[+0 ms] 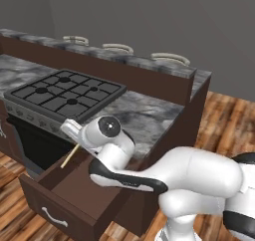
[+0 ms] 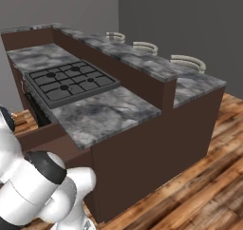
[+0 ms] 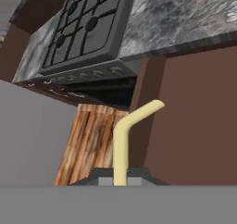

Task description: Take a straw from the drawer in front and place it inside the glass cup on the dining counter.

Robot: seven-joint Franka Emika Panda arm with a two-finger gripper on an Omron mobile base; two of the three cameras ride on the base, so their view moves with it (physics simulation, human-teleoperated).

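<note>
1. The straw [image 3: 121, 146], pale yellow with a bent top end, is seen in the hand view rising from between the finger tips of the gripper [image 3: 120, 179]; the jaws are closed upon its lower end.
2. In the left base view the straw [image 1: 70, 156] appears as a thin slanted stick held above the open drawer [image 1: 74, 205], beside the wrist of the arm [image 1: 112, 145].
3. The drawer is pulled out below the worktop; it is dark brown, with a curved pale handle [image 1: 54, 217] on its front panel. Nothing can be made out lying on the visible part of its floor.
4. The grey marble worktop [image 2: 107, 112] carries a black gas stove [image 2: 71, 81] with four burners.
5. Behind the worktop, set higher, the dining counter [image 1: 124, 60] is shown: a long grey marbled top on a dark brown base.
6. Three pale curved chair backs [image 2: 188, 61] are seen beyond the dining counter.
7. The floor [image 2: 209, 191] is of brown wooden planks; the walls [image 2: 190, 20] are plain grey.
</note>
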